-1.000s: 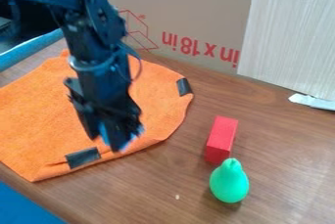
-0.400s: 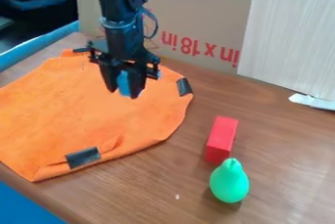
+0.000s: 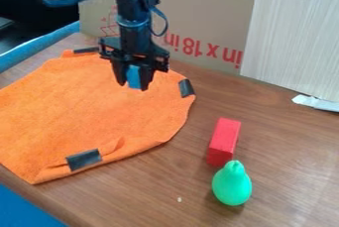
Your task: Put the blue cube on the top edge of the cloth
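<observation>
Blue cube, one, in one hand

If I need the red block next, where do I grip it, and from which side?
Probably from above, closing across the middle of its long sides: the red block looks longer than wide, and the green pear shape crowds its near end. The end effector would first have to release the blue cube.

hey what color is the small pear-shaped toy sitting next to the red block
The smooth pear-shaped toy is green, best seen in the camera view.
</observation>
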Controlling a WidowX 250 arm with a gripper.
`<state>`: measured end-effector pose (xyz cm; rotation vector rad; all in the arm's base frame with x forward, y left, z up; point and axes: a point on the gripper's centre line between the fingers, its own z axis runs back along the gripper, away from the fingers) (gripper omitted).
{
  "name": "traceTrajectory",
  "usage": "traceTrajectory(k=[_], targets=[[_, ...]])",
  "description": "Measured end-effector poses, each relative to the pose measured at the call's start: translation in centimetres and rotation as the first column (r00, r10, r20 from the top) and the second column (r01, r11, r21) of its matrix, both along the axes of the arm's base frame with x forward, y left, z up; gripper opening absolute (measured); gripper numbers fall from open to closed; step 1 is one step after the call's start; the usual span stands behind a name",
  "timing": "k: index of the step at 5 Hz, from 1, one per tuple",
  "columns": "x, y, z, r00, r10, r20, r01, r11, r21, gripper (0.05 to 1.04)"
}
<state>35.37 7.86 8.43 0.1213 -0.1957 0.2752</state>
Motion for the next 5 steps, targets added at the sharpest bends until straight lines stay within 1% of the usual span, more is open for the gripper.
traceTrajectory(k=[1,2,3,4,5], targets=[[1.4,0.6,-1.5,0.999,0.045,-0.027,-0.044,0.999,0.011,0.505],[2.4,0.8,-3.0,0.996,0.067,-0.066,-0.066,0.998,0.023,0.571],[2.6,0.6,-2.9,0.996,0.078,-0.054,-0.074,0.995,0.063,0.845],[1.9,0.5,-3.2,0.995,0.062,-0.077,-0.056,0.996,0.070,1.008],[0.7,0.7,0.0,0.999,0.049,-0.010,-0.048,0.998,0.046,1.004]])
